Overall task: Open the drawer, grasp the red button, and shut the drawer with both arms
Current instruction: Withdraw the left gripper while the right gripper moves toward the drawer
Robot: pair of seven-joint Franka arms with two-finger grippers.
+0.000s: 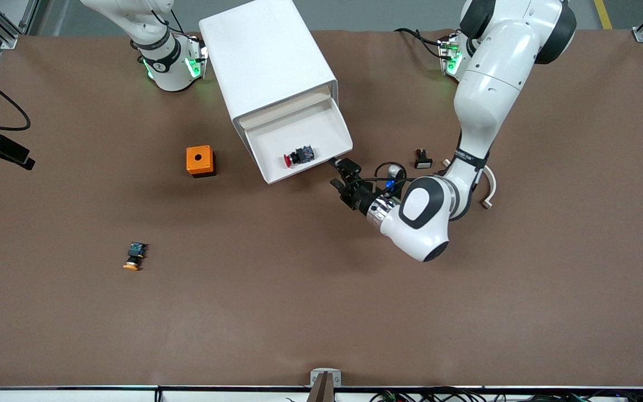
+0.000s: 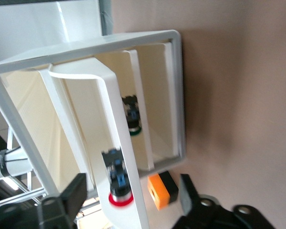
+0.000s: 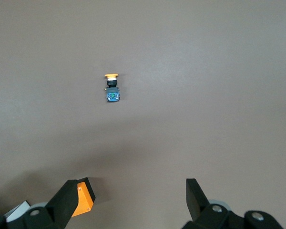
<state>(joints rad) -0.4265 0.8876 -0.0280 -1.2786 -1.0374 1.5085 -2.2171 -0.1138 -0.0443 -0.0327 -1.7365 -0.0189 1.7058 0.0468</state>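
A: Front view, going across from the right arm's end: where's everything?
B: Orange button (image 1: pixel 133 257) at 7 o'clock of the cube (image 1: pixel 200 161). Cabinet (image 1: pixel 268 61) next, its drawer (image 1: pixel 321 129) pulled out, red button (image 1: pixel 298 156) lying inside.
A: Grippers?
B: Left gripper (image 1: pixel 339 174) at the drawer's 5 o'clock corner, fingers (image 2: pixel 69 196) spread, holding nothing. Right gripper (image 3: pixel 133 198) waits wide open, empty, well left of the cube.
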